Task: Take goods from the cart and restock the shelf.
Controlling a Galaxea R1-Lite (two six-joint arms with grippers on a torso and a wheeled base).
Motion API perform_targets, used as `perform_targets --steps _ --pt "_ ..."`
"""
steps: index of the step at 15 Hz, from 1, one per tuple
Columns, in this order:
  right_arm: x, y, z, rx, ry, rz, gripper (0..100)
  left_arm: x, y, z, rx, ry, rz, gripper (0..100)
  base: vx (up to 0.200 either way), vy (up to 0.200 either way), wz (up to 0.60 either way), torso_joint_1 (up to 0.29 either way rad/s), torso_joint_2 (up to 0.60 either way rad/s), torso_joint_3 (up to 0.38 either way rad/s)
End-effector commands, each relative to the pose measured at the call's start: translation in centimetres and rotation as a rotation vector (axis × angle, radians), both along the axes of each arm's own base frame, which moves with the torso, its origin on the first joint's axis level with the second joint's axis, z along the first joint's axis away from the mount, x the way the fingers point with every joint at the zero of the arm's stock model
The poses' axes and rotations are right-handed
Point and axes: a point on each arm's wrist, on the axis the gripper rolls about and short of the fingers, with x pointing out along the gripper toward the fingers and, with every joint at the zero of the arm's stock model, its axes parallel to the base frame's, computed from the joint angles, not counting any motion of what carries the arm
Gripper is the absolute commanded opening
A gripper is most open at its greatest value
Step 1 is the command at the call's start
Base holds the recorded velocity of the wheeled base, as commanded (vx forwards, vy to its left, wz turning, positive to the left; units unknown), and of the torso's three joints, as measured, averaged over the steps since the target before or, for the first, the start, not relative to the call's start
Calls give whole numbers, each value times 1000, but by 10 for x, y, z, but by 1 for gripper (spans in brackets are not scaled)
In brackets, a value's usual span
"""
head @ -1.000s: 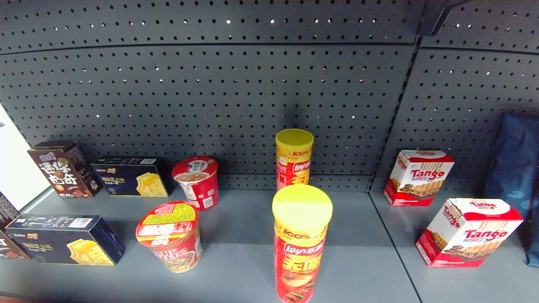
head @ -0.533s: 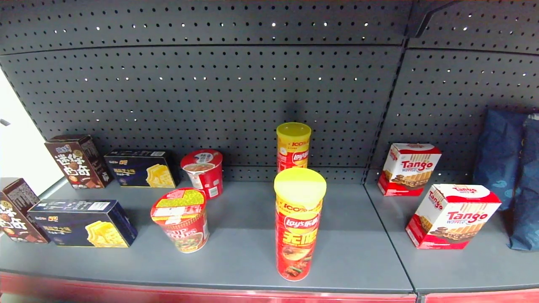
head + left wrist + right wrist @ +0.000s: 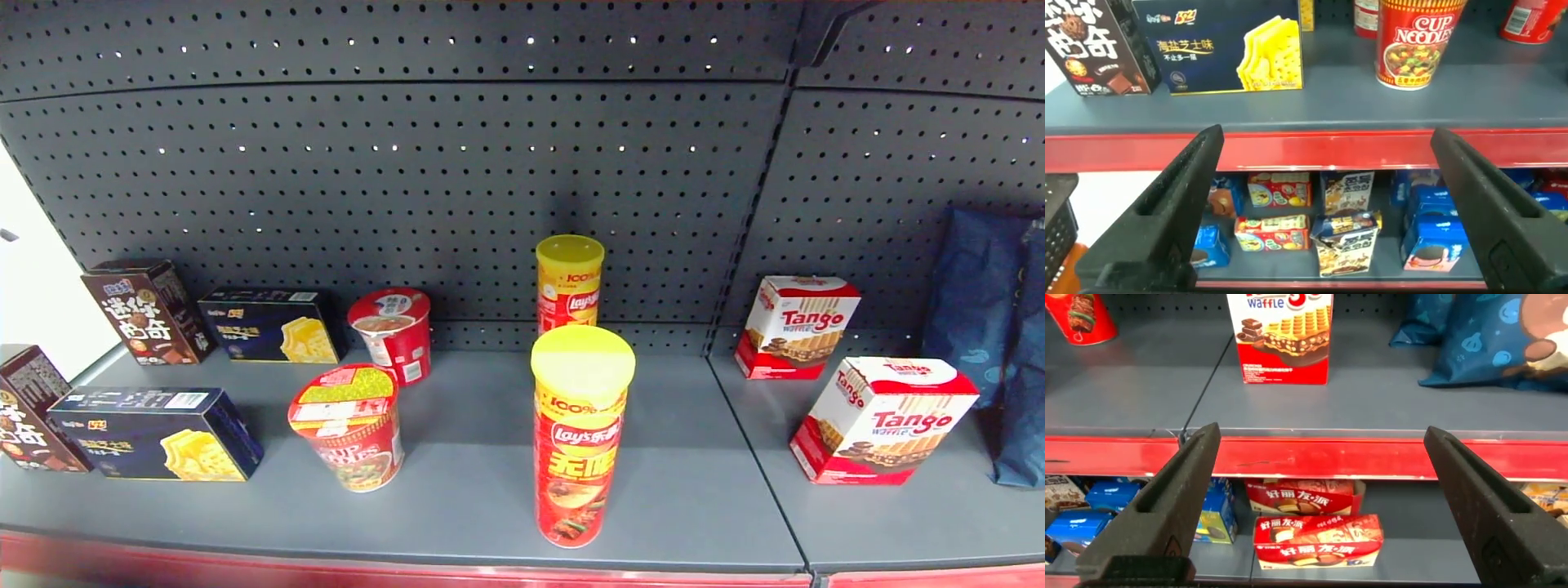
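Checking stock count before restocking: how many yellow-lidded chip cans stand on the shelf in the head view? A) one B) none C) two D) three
C: the front chip can stands upright near the edge of the shelf, and the rear chip can stands upright behind it.

Two chip cans [image 3: 582, 433] [image 3: 570, 282]. Two noodle cups [image 3: 347, 437] [image 3: 390, 331]. Two wafer boxes [image 3: 886, 420] [image 3: 796, 327]. Two dark-blue cracker boxes [image 3: 155, 433] [image 3: 269, 327]. Two brown chocolate boxes [image 3: 147, 310] [image 3: 28, 408]. Two blue bags [image 3: 971, 302] [image 3: 1027, 392]. Between the right fingers [image 3: 1159, 506], two red boxes [image 3: 1319, 539] [image 3: 1302, 494], one behind the other. Past the left fingers [image 3: 1176, 204], one cracker box, one noodle cup.
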Motion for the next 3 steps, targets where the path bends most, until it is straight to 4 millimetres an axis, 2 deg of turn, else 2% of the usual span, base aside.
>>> perform_targets --steps 1,3 --pt "0 0 0 0 0 2 100 0 0 0 -1 1 1 100 0 0 0 0 0 0" --pt "0 0 0 0 0 0 100 0 0 0 1 1 3 100 0 0 0 0 0 0"
